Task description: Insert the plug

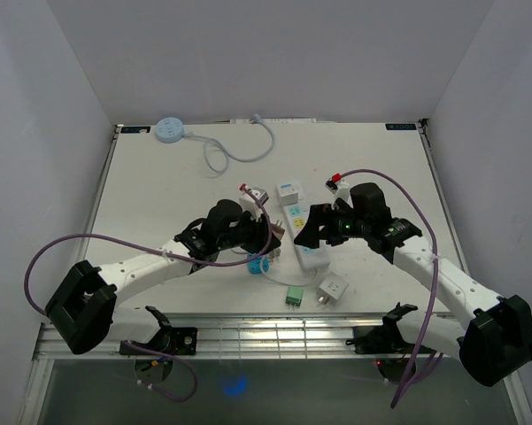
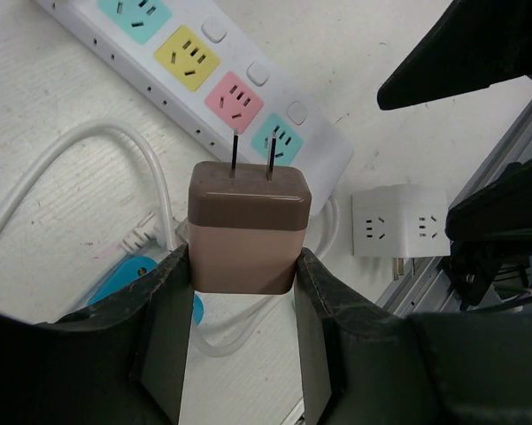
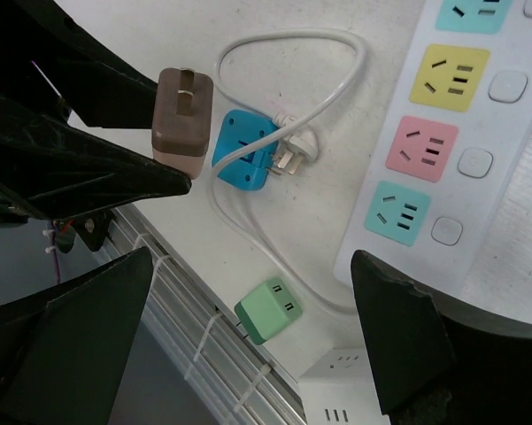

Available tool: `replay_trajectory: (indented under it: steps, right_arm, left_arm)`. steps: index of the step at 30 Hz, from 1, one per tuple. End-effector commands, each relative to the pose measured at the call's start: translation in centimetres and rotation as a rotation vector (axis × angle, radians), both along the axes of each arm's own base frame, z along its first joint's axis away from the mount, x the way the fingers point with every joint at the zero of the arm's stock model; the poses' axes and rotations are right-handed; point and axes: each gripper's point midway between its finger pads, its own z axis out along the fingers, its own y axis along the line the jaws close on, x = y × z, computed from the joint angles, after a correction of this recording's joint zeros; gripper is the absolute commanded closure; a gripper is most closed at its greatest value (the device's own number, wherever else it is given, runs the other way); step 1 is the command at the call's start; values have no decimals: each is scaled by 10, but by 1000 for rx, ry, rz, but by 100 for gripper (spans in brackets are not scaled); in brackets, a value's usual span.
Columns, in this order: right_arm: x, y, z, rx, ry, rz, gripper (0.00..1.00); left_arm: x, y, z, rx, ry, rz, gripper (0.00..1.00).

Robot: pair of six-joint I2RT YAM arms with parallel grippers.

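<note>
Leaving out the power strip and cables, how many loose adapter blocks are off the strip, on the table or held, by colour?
Brown: 1, the brown adapter, held in the left gripper
Blue: 1, the blue adapter
Green: 1, the green adapter
White: 1, the white adapter
Total: 4

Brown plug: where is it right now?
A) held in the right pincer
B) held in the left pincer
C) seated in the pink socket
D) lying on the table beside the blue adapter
B: the left wrist view shows the brown plug clamped between the fingers of the left pincer, its prongs bare and pointing toward the power strip.
</note>
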Motion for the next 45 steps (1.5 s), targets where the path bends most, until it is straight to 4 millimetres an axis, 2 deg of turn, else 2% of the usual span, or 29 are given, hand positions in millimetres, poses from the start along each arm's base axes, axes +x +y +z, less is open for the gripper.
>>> replay_trajectory:
  steps: [1,5,11,22,28,30,31,34,40,43,45]
  right_arm:
    - [1,3,16,20,1,7,3]
    - [2,7,21,31,12,22,7]
    - [0,10,24,45,20,35,9]
    - [3,9,11,30,41,16,18]
    - [5,13,12,53,41,22,35]
    - [5,14,12,58,45,23,37]
    - [4,15,13,65,45,26,44]
    - [2,18,14,91,53,38,53]
    - [-3,24,19,139,78,64,84]
    - [-1,25,22,144,66,54,92]
    - [-1,26,25,155,65,53,92]
  left_arm:
    - [12,-13,30,-40,-148,-39,65]
    - [2,-32,29,-4,-228,-120,65]
    - [3,-47,22,66,-294,-154,66]
    - [-6,-64,34,70,-364,-202,66]
    - [-15,-69,37,46,-391,-235,66]
    - [-17,-69,41,32,-402,-242,66]
    - [-20,-70,42,21,-402,-254,66]
    - [-24,-68,45,3,-416,-260,65]
    - [-29,-61,53,-30,-454,-260,64]
    - [-32,-59,63,-59,-485,-266,62]
    - [-34,-57,66,-71,-504,-270,59]
